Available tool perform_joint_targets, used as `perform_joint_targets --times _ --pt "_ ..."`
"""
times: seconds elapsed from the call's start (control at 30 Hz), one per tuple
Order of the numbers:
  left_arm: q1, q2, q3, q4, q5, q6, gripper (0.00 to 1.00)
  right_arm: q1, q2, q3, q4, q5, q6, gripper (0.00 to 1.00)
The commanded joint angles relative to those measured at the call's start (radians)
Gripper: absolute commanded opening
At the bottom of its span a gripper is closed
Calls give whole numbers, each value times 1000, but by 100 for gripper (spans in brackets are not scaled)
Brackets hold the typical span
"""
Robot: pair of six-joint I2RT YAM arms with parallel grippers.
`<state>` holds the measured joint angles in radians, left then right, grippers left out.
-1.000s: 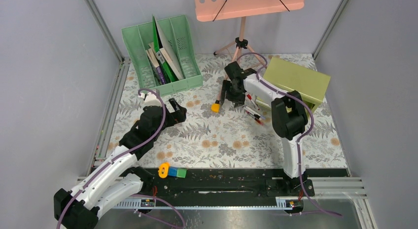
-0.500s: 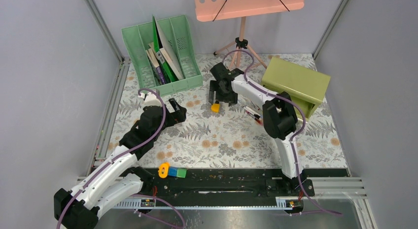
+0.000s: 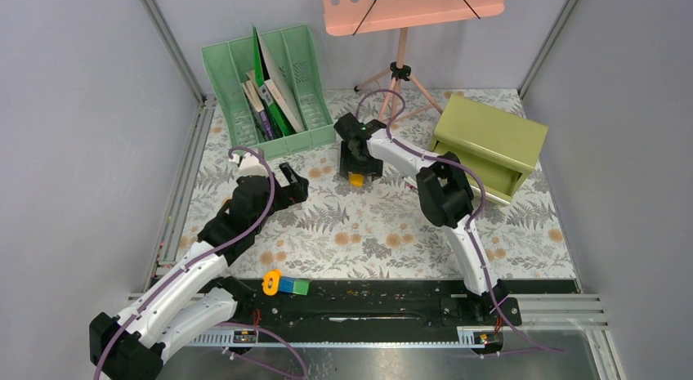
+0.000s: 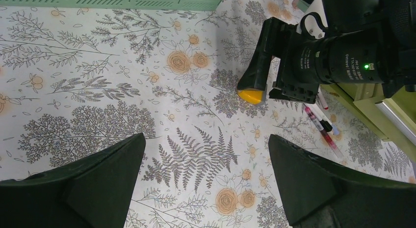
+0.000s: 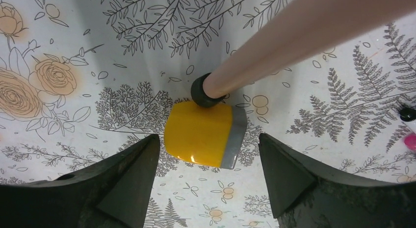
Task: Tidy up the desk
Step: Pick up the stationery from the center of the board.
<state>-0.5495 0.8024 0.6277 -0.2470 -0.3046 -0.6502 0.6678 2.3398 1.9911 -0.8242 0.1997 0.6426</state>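
The desk (image 3: 368, 225) spreads between grey walls and aluminium rails, beneath both arms, its pale cloth printed with grey ferns and orange flowers. Over the last second the right arm has swung left, away from the olive drawer box (image 3: 490, 139), and the right gripper (image 5: 208, 159) has arrived over the yellow block (image 5: 198, 135), which has not shifted. The left arm has not moved.

The block is glossy, round-cornered and edged with a grey band. It lies at the black rubber foot (image 5: 203, 93) of a smooth pink tripod leg (image 5: 304, 37) (whether they touch is unclear). The right gripper's jaws stand wide on either side of the block, clear of it. The right arm reaches far forward, elbow raised, wrist pointing down. The left gripper (image 4: 206, 189) hovers high over bare cloth, its jaws spread and empty.
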Motion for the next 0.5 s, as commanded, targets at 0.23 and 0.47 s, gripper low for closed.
perform_joint_targets --times 0.23,0.47 --pt "6 -2 15 17 -40 25 99 12 64 107 -47 67 23 72" --pt "5 -10 19 7 -51 32 99 16 103 162 -82 72 9 61"
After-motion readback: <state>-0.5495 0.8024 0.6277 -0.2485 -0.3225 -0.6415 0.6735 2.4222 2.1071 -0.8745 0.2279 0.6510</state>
